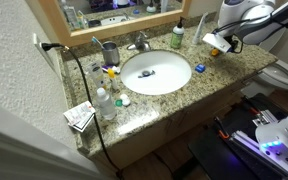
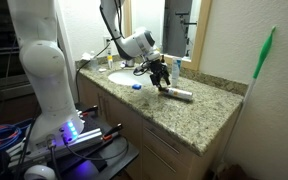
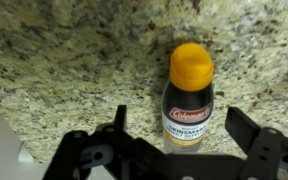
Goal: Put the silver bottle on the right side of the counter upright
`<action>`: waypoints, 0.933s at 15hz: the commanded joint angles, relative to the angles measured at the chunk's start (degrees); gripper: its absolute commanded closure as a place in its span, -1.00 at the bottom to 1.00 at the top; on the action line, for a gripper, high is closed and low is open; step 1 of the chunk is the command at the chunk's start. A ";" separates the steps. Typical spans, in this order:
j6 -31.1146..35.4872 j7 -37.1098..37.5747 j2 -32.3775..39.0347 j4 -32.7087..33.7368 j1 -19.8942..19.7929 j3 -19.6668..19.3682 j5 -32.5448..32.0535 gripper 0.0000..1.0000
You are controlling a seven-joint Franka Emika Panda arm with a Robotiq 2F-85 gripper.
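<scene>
- Silver bottle, orange cap: on the counter, well apart from the sink, on the side away from the clear bottles.
- In an exterior view the bottle reads as lying on its side, though I am not fully certain.
- Hand: fingers spread wide, one on each side of the bottle, gripping nothing. The wrist view shows a gap on both sides.
- Progress, my read: hand is lined up over the bottle and nothing more is done. Left to do: close, lift, tip upright, set down, release.
- Around: green bottle stands behind, between the sink and the hand. Small blue item sits near the sink's rim. Faucet behind the basin.
- In the way: nothing close. Granite around the bottle is bare in the wrist view.
</scene>
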 commanded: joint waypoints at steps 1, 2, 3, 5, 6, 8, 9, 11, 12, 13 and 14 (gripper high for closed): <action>-0.06 -0.94 0.47 1.16 0.39 -1.69 0.50 -1.00; 0.03 -1.42 0.92 2.01 0.09 -2.45 0.49 -1.00; 0.05 -1.41 0.95 2.04 0.05 -2.63 0.48 -1.00; 0.01 -1.17 0.89 1.84 0.66 -2.24 0.48 -1.00; 0.00 -1.01 0.89 1.83 0.84 -2.13 0.48 -1.00; -0.25 1.24 1.63 2.43 1.48 -2.32 -2.98 -1.00; 0.23 -1.26 3.79 3.90 1.33 -2.06 -3.14 -1.00; 2.73 -3.07 5.76 5.18 0.76 -2.13 -3.45 -1.00; 4.03 -4.67 6.49 5.60 0.56 -2.19 -3.32 -1.00; 4.64 -8.20 7.72 6.19 0.21 -1.96 -1.13 -1.00; 2.25 -4.21 4.53 3.99 1.41 -2.28 -1.82 -1.00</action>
